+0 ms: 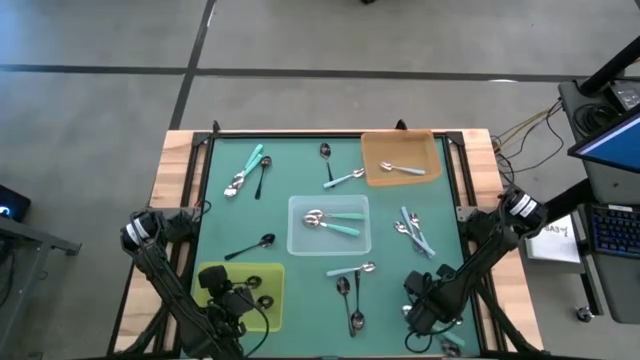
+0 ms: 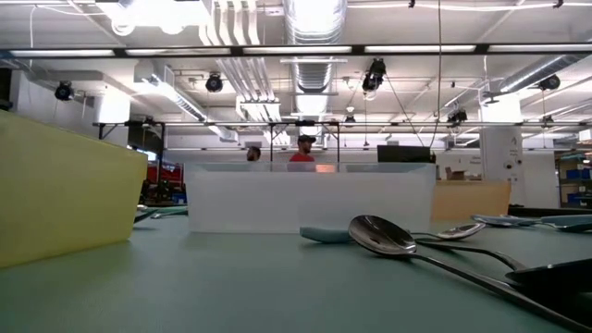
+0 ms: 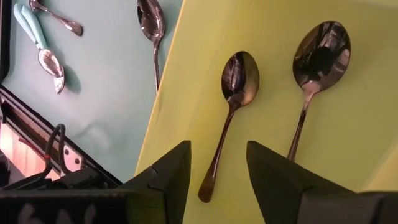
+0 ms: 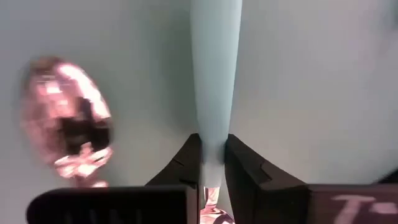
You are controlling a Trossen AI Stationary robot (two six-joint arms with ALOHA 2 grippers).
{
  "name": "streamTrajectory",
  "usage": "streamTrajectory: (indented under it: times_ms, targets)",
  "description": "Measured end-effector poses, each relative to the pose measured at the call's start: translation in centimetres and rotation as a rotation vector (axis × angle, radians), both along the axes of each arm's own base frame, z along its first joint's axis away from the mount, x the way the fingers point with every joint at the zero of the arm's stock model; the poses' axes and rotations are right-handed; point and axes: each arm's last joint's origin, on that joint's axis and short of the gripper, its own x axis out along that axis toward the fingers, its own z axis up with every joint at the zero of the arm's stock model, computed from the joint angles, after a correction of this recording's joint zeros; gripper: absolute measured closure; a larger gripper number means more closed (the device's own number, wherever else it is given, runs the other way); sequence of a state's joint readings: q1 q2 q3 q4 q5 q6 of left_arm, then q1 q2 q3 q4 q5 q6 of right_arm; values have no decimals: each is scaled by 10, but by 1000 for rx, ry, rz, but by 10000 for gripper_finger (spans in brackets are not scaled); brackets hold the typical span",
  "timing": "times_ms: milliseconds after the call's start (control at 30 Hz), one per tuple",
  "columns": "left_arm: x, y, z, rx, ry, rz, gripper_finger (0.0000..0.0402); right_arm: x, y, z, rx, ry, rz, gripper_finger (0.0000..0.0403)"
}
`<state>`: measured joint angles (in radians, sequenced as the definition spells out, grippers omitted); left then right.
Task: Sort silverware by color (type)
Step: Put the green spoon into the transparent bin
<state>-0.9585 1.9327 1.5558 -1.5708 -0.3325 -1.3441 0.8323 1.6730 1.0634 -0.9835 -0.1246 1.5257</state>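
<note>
Now yellow-green tray (image 1: pixel 268 281) holds dark spoons (image 3: pixel 235 93) — left claw (image 3: pixel 217 165) apart; right claw (image 4: pixel 212 155) seemingly clamps teal handle (image 4: pixel 214 74).

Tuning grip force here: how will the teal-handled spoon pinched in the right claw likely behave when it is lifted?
The teal-handled spoon looks rigid, so it likely won't droop. Its smooth handle tapers toward the right claw, which pinches the narrow part, so it may slip or pivot. It is slim, so probably light.
</note>
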Motion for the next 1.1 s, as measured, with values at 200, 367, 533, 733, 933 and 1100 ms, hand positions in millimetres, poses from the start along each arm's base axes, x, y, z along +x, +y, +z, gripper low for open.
streamTrajectory:
  times_ms: [200,367,533,733,933,1100]
  targets:
    - [0,0,0,12,-16,-8,261,19,-2,45,-138,-125,50,372]
    - [3,2,1,28,-40,-11,261,53,-12,90,-278,-415,139,372]
    - [12,9,2,85,-101,-42,261,98,-44,122,-481,-610,260,372]
    - [26,20,3,118,-135,-17,261,142,-105,125,-597,-615,339,372]
    - [30,24,3,121,-127,-15,261,157,-137,125,-599,-606,361,326]
    - [34,29,5,123,-129,-5,261,163,-144,125,-584,-623,403,265]
